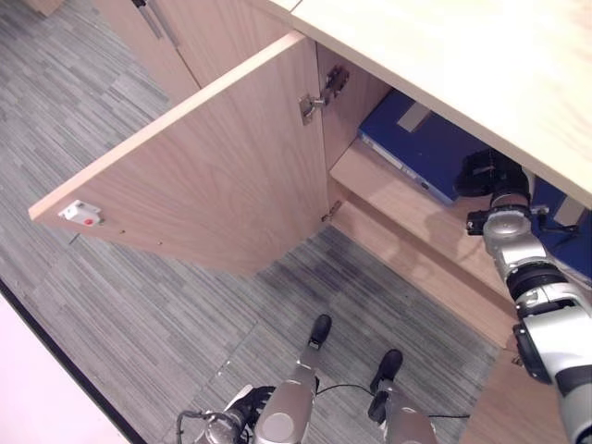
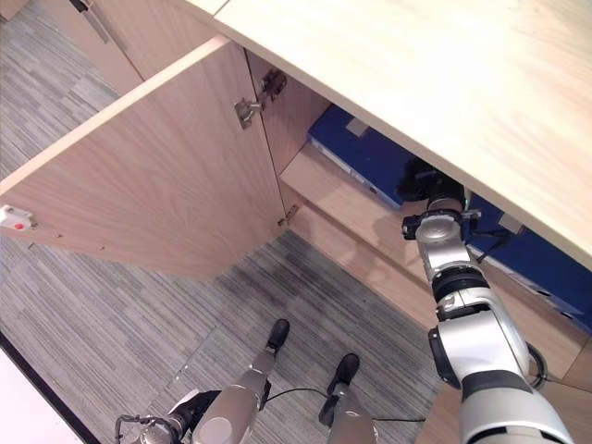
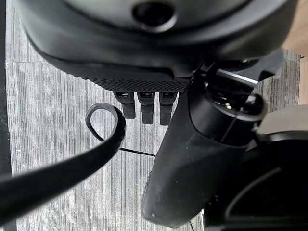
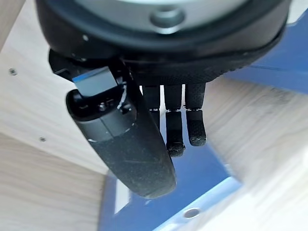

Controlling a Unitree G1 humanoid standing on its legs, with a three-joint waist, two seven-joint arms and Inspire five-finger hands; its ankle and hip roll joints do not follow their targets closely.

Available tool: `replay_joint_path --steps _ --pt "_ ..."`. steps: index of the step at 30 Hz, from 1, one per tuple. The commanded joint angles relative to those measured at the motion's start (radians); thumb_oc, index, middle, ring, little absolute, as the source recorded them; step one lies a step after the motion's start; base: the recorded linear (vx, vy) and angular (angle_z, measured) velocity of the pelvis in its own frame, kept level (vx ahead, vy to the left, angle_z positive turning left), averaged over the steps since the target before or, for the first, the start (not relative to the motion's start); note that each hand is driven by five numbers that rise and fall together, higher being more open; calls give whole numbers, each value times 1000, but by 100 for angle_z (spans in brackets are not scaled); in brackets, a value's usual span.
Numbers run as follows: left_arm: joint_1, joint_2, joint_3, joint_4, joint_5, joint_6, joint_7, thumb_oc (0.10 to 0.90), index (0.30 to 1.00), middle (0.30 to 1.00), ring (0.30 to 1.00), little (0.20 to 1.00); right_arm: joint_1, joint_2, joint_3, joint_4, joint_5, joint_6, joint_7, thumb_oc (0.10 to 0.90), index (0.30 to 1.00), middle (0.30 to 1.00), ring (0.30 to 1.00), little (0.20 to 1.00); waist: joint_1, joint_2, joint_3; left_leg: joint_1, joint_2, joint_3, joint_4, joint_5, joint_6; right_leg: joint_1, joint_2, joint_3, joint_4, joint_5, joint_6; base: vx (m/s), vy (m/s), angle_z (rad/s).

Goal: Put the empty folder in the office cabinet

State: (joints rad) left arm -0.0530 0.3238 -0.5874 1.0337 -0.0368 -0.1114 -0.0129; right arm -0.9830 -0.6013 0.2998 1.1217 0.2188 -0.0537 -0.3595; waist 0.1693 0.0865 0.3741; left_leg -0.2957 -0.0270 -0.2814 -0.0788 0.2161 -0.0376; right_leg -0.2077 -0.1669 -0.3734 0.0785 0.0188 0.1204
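Observation:
A blue folder (image 1: 413,146) lies flat on the upper shelf (image 1: 392,198) inside the open cabinet, with a white label near its far end. My right hand (image 1: 487,173) reaches into the cabinet at the folder's right end. In the right wrist view its fingers (image 4: 175,129) are curled, with the thumb closed in against them, over the blue cover (image 4: 192,178); I cannot tell if they touch it. More blue folder surface (image 2: 541,266) shows to the right of the hand. My left hand (image 1: 246,404) hangs low over the floor, fingers (image 3: 147,107) relaxed and holding nothing.
The cabinet door (image 1: 217,176) stands swung wide open to the left, with a white catch (image 1: 80,214) at its free corner. The wooden cabinet top (image 1: 490,65) overhangs the shelf. A lower shelf board (image 1: 421,264) sits below. Grey striped carpet (image 1: 111,314) covers the floor.

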Motion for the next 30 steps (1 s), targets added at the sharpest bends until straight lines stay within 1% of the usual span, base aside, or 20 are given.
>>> replay_joint_path --steps 1,4,6,9,10,11,13,14,17,18,21,23,24,29,30 --pt "-21 -38 -25 -42 -60 -49 -19 800 900 900 900 900 -107 -88 39 -40 21 -61 -47 400 300 300 300 300 2 9 -20 75 12 14 9 -179 4 -130 -38 28 135 -48 23 0 0 0" --pt "-21 -37 -28 -48 -66 -49 -21 800 900 900 900 900 -102 -94 38 -27 22 -59 -47 400 300 300 300 300 0 16 -15 69 12 12 9 -177 4 -138 -39 29 140 -48 23 0 0 0" --pt "-25 -36 -33 -50 -67 -50 -19 800 900 900 900 900 -105 -103 43 -18 16 -56 -50 400 300 300 300 300 -1 26 -3 64 9 12 11 -176 4 -152 -41 32 152 -50 22 -19 -6 -1" --pt "-27 -38 -38 -50 -64 -51 -20 800 900 900 900 900 -104 -107 45 -15 13 -55 -52 400 300 300 300 300 -2 34 5 63 11 12 11 -178 3 -157 -41 33 159 -58 22 -3 -6 1" --pt "-26 -37 -43 -55 -62 -51 -20 800 900 900 900 900 -101 -117 46 -13 11 -55 -52 400 300 300 300 300 -4 41 11 58 10 11 11 -175 2 -164 -43 35 163 -58 21 -14 -6 4" --pt "-27 -37 -43 -55 -62 -51 -20 800 900 900 900 900 -101 -117 46 -13 11 -55 -52 400 300 300 300 300 -4 41 10 54 8 10 12 -171 3 -166 -44 34 158 -51 22 -36 -5 3" --pt "-31 -35 -46 -58 -65 -53 -20 800 900 900 900 900 -106 -130 52 -4 4 -53 -52 400 300 300 300 300 -7 54 21 51 7 11 10 -173 2 -175 -46 38 167 -57 22 -30 1 2" --pt "-32 -35 -46 -58 -65 -53 -20 800 900 900 900 900 -107 -131 52 -4 4 -53 -52 400 300 300 300 300 -7 54 20 46 6 10 11 -168 3 -177 -47 37 163 -50 22 0 0 0" --pt "-36 -31 -50 -63 -73 -55 -19 800 900 900 900 900 -124 -152 64 17 -3 -48 -53 400 300 300 300 300 -11 69 35 39 4 13 10 -169 2 -197 -49 42 177 -55 23 -21 -3 0" --pt "-36 -31 -50 -63 -73 -55 -19 800 900 900 900 900 -125 -152 65 18 -2 -48 -52 400 300 300 300 300 -11 69 35 38 4 14 10 -169 2 -198 -50 42 178 -55 23 0 0 0" --pt "-36 -25 -61 -72 -78 -58 -24 800 900 900 900 900 -173 -195 89 58 -5 -41 -54 400 300 300 300 300 -16 91 54 18 3 22 8 -164 2 -233 -57 53 191 -51 25 -35 -4 -4" --pt "-35 -24 -63 -74 -77 -59 -25 800 900 900 900 900 -183 -204 95 63 -6 -41 -54 400 300 300 300 300 -17 93 54 13 2 23 8 -163 2 -241 -57 54 193 -50 26 -17 -2 -6" --pt "-34 -21 -66 -78 -83 -59 -27 800 900 900 900 900 -207 -223 109 72 -4 -41 -52 400 300 300 300 300 -19 100 58 3 2 25 6 -161 2 -258 -56 57 197 -47 25 0 0 0" --pt "-32 -20 -70 -82 -92 -60 -28 800 900 900 900 900 -244 -256 125 78 7 -40 -56 400 300 300 300 300 -24 106 60 -10 1 32 3 -158 1 -277 -57 61 196 -43 27 2 -5 -2" --pt "-33 -18 -70 -81 -98 -60 -29 800 900 900 900 900 -266 -276 138 86 10 -39 -58 400 300 300 300 300 -25 106 57 -14 1 33 0 -159 0 -283 -56 61 196 -43 26 7 -19 -4"
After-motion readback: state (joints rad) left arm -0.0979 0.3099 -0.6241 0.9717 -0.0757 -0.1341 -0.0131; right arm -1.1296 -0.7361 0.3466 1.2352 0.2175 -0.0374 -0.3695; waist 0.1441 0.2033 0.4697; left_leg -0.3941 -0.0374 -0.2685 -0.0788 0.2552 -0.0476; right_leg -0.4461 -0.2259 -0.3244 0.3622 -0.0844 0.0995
